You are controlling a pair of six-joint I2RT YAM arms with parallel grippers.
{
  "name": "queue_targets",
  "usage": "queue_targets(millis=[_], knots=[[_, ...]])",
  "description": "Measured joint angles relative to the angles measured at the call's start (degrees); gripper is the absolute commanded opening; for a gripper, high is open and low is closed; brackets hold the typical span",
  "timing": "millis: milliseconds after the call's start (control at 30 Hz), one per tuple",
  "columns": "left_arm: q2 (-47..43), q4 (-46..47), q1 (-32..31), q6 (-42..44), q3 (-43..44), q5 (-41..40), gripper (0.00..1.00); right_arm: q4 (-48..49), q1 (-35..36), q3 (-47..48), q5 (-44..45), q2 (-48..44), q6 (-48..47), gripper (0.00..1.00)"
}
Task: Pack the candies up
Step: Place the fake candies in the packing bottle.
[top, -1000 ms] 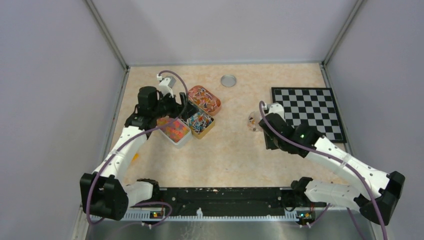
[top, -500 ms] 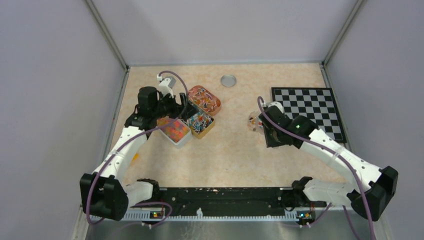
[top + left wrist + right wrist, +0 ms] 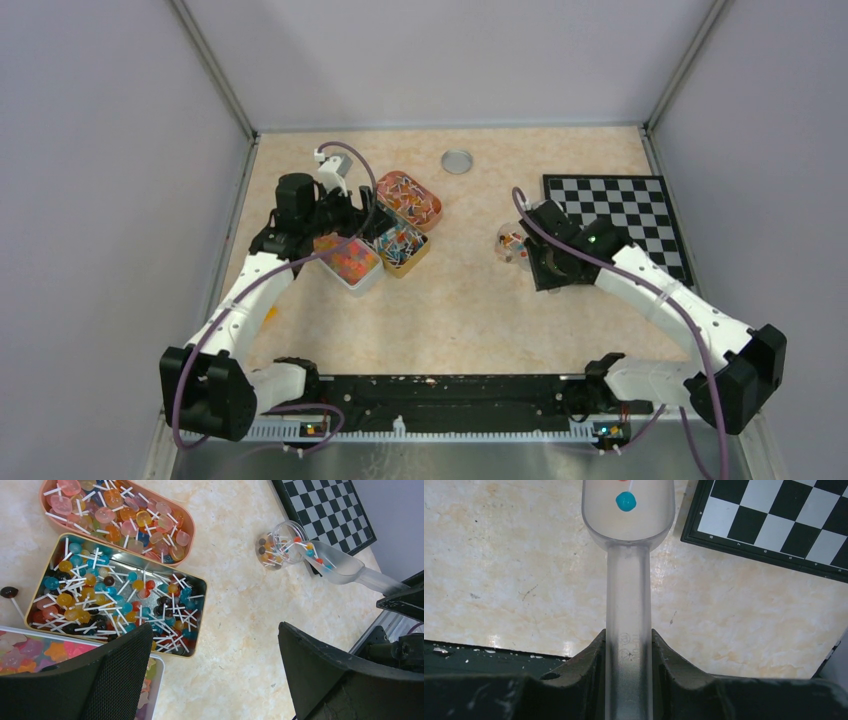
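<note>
Over the last second the right arm has hardly moved, only turning its wrist a little beside the near corner of the checkerboard point(image 3: 615, 215); the left arm has not stirred. From where I stand, the scoop is held by its handle with the bowl pointing at the jar's mouth and its lip meeting the rim, so that the candies point(image 3: 626, 501) can slide off it into the jar. They are small ball lollipops on white sticks: a few lie in the scoop's bowl and a small heap is in the jar, which stands on the counter point(image 3: 460, 310) just off the board's corner. The right pincer point(image 3: 629, 652) is clamped tight on the scoop's clear handle, one finger on each side. The left pincer point(image 3: 215, 675) is spread wide and holds nothing, touching nothing I can see; it hangs above the supply, probably parked there out of the way. Under it sit a gold tin point(image 3: 204, 611) full of the same lollipops, a pink oval tin point(image 3: 191, 542) of flatter ones behind it, and a white tray point(image 3: 158, 677) of soft-looking pink and orange sweets alongside. One dark lollipop point(image 3: 9, 592) lies loose on the counter beside the gold tin, and a round lid point(image 3: 457, 161) waits well apart, toward the back wall.
</note>
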Motion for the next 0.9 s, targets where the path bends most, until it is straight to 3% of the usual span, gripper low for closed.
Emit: queue_targets(millis=[900], knots=[[0.0, -1.6, 0.0, 0.7, 0.0, -0.2, 0.99, -4.8, -2.5, 5.3, -3.2, 4.4, -4.2, 0.00]])
